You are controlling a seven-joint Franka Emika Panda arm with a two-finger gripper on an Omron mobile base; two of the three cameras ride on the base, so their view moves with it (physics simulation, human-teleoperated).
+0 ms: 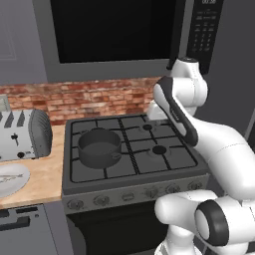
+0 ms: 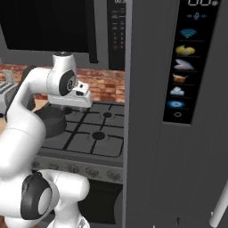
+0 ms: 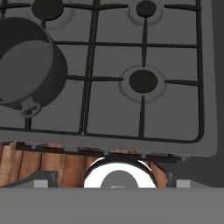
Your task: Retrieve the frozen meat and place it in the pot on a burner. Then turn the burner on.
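The gripper [image 2: 70, 107] is seen in the right base view hanging from the wrist above the stove [image 1: 74, 188], over the rear part of the cooktop; its fingers are hidden under the hand's white housing there, and by the record the jaws are taken to stand wide apart, with nothing seen between them. In the hand view the black grates are looked down upon, with a round dark burner [image 3: 143, 81] cap near the middle and others beyond it. The pot [image 1: 99, 148] is seated on the front left grate section of the stove, upright, dark grey, with a small loop handle showing at its side, and no contents can be made out inside it. Well apart from the pot, on the wooden counter [image 1: 47, 174] to the left of the stove, a white plate [image 1: 9, 180] is set, and the frozen meat [image 1: 7, 178], a slim pale fish-like piece, is laid on it. A silver toaster [image 1: 24, 133] is placed just behind the plate against the brick wall [image 1: 74, 99].
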